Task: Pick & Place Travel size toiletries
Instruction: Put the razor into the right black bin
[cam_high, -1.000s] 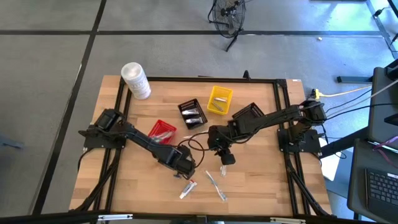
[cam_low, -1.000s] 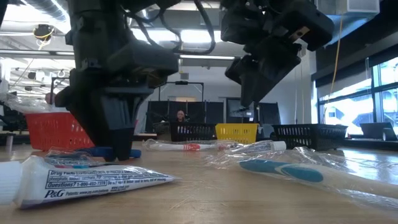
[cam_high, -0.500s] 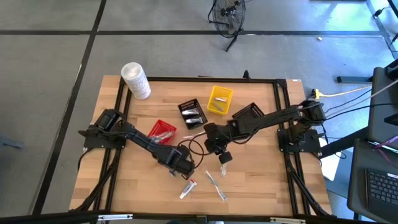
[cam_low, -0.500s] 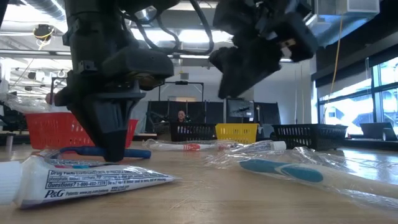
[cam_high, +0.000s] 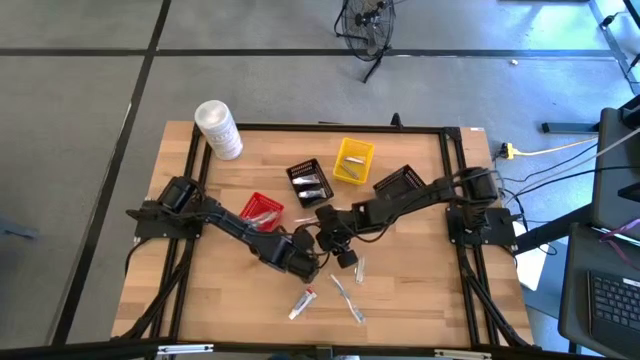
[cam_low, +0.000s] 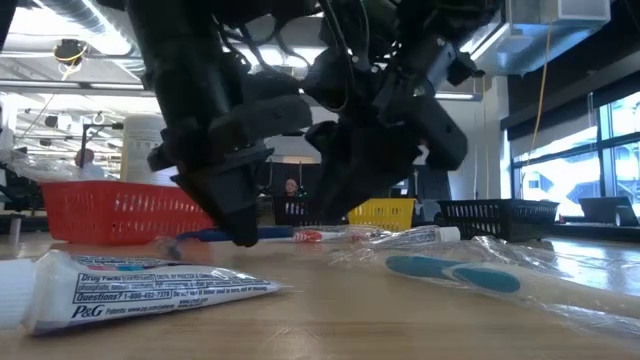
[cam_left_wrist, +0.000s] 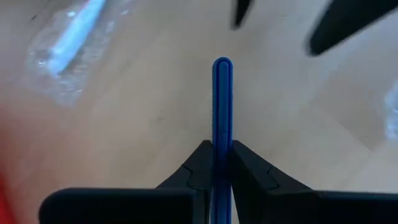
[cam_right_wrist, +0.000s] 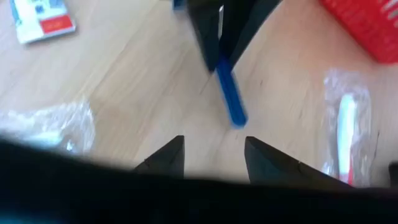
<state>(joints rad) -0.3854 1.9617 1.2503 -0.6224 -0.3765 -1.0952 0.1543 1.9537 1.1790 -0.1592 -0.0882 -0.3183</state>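
My left gripper (cam_high: 312, 264) stands at the table's middle, shut on a thin blue stick (cam_left_wrist: 221, 106), one of the travel size toiletries. The low view shows that stick (cam_low: 240, 236) lying about level just over the wood. My right gripper (cam_right_wrist: 208, 155) hovers open right beside it, its fingers either side of the stick's free end (cam_right_wrist: 235, 115) and apart from it; from above it (cam_high: 330, 243) sits just right of the left one. A toothpaste tube (cam_high: 303, 303) and two wrapped sticks (cam_high: 348, 297) (cam_high: 359, 268) lie flat nearer the front edge. My left gripper pinches the blue stick (cam_left_wrist: 221, 146) between its two fingers, which come slanting down from above. The stick runs forward out of the fingers, along them, with its free end (cam_left_wrist: 222, 63) ahead. Whether the stick touches the wood I cannot tell.
Small baskets stand behind the grippers: red (cam_high: 260, 210), black (cam_high: 309, 182), yellow (cam_high: 353, 161) and another black (cam_high: 400, 185) under the right arm. A white tub (cam_high: 218, 129) stands at the far left corner. Bare wood lies at the near left.
My left gripper has shut on the blue stick and rolled its wrist, moving a little right and back. My right gripper has come down and toward the table's left, close to the left gripper and the stick's free end.
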